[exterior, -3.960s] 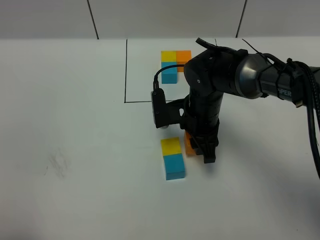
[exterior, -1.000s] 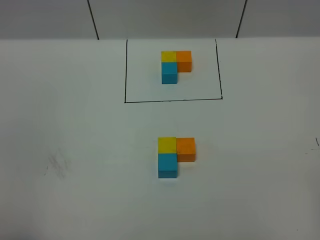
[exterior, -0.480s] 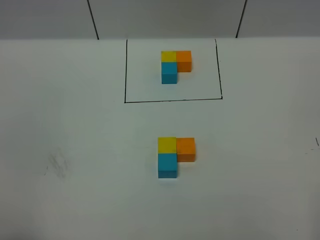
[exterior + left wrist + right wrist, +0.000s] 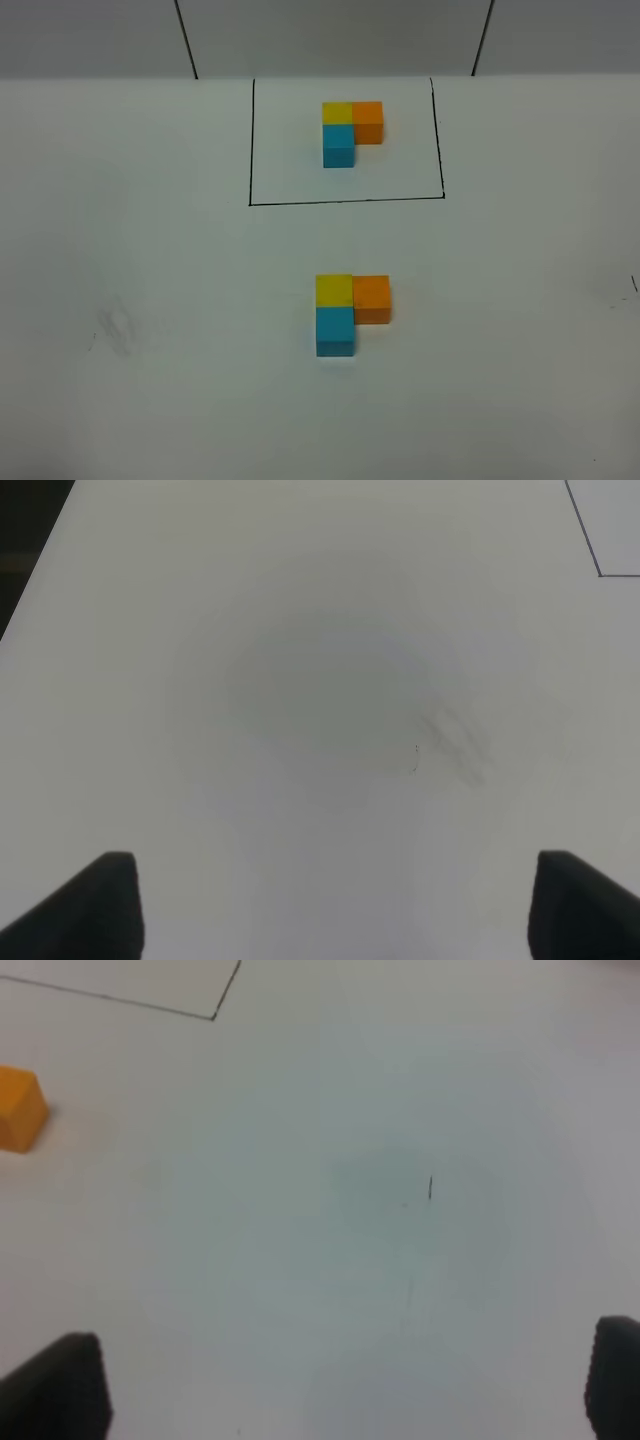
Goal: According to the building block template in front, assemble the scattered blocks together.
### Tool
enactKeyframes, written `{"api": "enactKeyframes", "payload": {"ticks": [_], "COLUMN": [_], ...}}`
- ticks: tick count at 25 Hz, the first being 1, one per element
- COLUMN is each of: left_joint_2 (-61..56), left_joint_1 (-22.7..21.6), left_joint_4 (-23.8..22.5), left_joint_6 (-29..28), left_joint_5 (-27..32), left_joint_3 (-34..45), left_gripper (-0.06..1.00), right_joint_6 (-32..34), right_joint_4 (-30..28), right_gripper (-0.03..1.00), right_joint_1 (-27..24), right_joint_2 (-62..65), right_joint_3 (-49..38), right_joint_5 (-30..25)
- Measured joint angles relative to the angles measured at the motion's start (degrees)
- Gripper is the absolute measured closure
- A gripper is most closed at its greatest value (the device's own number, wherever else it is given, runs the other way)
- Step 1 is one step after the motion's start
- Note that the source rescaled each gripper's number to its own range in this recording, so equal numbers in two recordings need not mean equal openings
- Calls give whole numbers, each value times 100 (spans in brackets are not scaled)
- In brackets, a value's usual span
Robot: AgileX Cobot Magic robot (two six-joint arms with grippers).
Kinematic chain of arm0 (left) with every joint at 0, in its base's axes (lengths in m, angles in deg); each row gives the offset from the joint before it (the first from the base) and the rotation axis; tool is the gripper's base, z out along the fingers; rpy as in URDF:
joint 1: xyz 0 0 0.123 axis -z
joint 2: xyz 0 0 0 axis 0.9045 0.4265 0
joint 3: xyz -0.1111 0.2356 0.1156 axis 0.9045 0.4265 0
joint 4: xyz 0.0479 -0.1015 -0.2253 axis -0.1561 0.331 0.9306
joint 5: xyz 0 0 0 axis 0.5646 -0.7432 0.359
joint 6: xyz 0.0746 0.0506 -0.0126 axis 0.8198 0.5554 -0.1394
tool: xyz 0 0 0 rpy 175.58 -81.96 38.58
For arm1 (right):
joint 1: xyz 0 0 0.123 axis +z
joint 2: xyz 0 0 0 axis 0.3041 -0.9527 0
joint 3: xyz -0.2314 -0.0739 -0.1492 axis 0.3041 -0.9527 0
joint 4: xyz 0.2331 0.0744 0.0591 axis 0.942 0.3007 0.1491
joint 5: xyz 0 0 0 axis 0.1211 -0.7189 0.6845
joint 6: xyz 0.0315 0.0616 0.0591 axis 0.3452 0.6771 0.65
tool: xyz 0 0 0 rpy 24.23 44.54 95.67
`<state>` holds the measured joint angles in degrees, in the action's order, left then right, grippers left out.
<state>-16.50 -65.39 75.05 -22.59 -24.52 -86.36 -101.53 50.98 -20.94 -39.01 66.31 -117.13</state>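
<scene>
From the high camera, nothing was seen to move across the last second: the yellow block (image 4: 334, 289), the orange block (image 4: 371, 298) and the cyan-blue block (image 4: 335, 330) lay exactly as they had a second before, pressed together near the middle of the tabletop. Four seconds earlier the right arm had been planted over that spot with its gripper on the orange block; by now it had been cleared out of this view entirely. That was read as a finish: yellow with orange touching it on the right-edge side and cyan-blue touching it on the near-edge side, the same L as the building block template (image 4: 351, 132), which sat toward the far edge inside the black drawn rectangle (image 4: 345, 201). The task was judged essentially complete, with only the alignment of the orange block left to be checked.

From the left wrist camera, the left gripper (image 4: 335, 905) was shown with its dark fingers spread far apart and nothing held between them, over bare white table (image 4: 320, 680) marked by a faint grey smudge (image 4: 455, 742). A corner of the rectangle was caught at the frame's edge.

From the right wrist camera, the right gripper (image 4: 345, 1385) was likewise seen parted wide and empty, and the orange block, with a corner of the black line, was glimpsed well apart from it.

As for containers, none was on the table; the drawn frame was the only enclosure, and only the template cubes were found inside it.
</scene>
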Motion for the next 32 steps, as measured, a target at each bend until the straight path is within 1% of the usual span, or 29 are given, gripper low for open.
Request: {"api": "enactKeyframes", "payload": {"ticks": [3,6,8,12,15,18,32], "left_joint_2": [0,0,0,0,0,0,0], "left_joint_1": [0,0,0,0,0,0,0], "left_joint_4": [0,0,0,0,0,0,0], "left_joint_6": [0,2,7,7,7,7,7], "left_joint_5": [0,0,0,0,0,0,0], "left_joint_3": [0,0,0,0,0,0,0], "left_gripper": [29,29,29,29,29,29,29], "right_joint_6": [239,698,892,1008,1022,1024,1023], "right_joint_4": [-93,-146,-238,-304,-304,-304,-304], "right_gripper": [4,5,6,8,11,18,59], "right_joint_1": [0,0,0,0,0,0,0], "right_joint_2": [9,9,9,9,9,9,9], "right_joint_3": [-12,-90,-163,-176,-176,-176,-180], "right_joint_5": [15,215,340,396,405,417,429]}}
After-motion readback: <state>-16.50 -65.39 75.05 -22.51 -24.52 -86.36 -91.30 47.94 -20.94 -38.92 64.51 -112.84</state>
